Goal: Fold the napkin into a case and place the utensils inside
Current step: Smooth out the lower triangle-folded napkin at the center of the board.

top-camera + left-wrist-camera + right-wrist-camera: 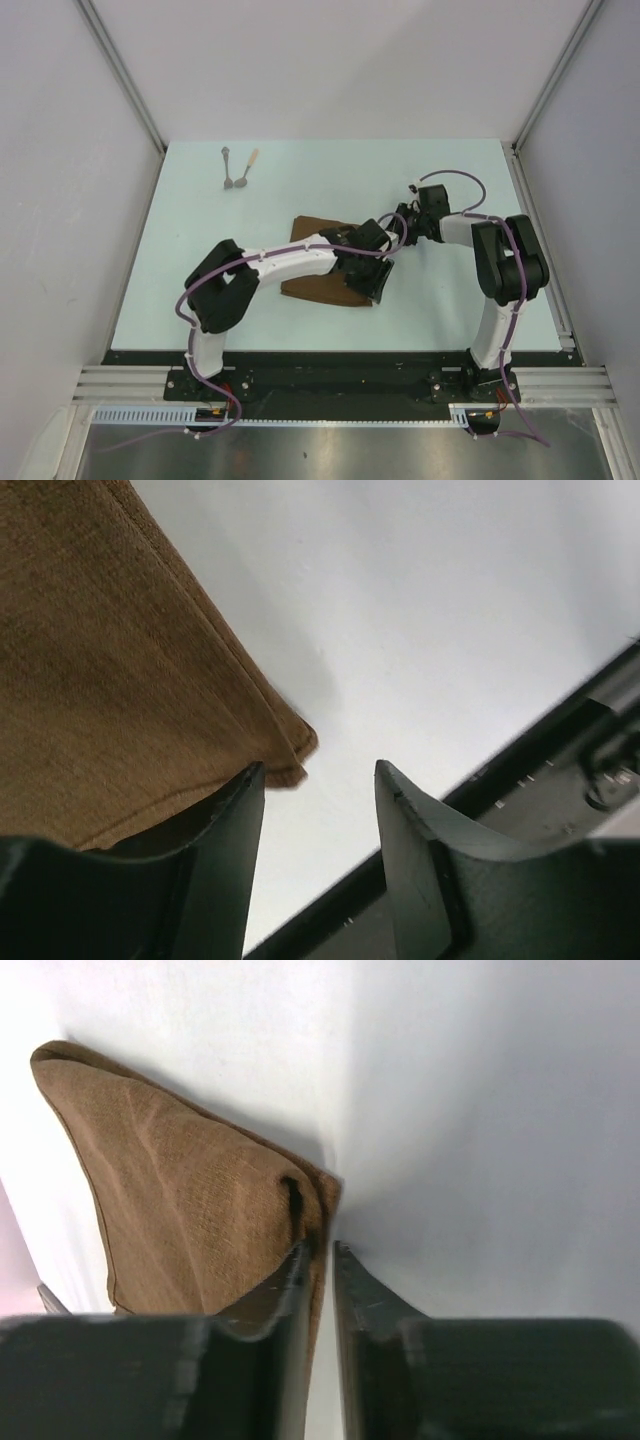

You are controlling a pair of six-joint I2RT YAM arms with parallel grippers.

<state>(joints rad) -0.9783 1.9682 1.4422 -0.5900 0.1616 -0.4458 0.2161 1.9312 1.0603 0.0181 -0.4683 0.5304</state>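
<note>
The brown napkin (318, 289) lies folded in the middle of the table, partly under both arms. My left gripper (378, 284) is at its near right corner. In the left wrist view this gripper (320, 772) is open with only bare table in the gap, and the napkin (110, 680) corner sits at its left fingertip. My right gripper (395, 238) is at the far right corner. In the right wrist view its jaws (322, 1250) stand narrowly open, the napkin (180, 1190) edge lying loose in the gap. The two utensils, one grey-handled (228, 168) and one tan-handled (249, 166), lie far left.
The pale table (450, 310) is walled by white panels on three sides. A black rail (560, 750) runs along the near edge close to the left gripper. Both arm bases stand on that rail at the front.
</note>
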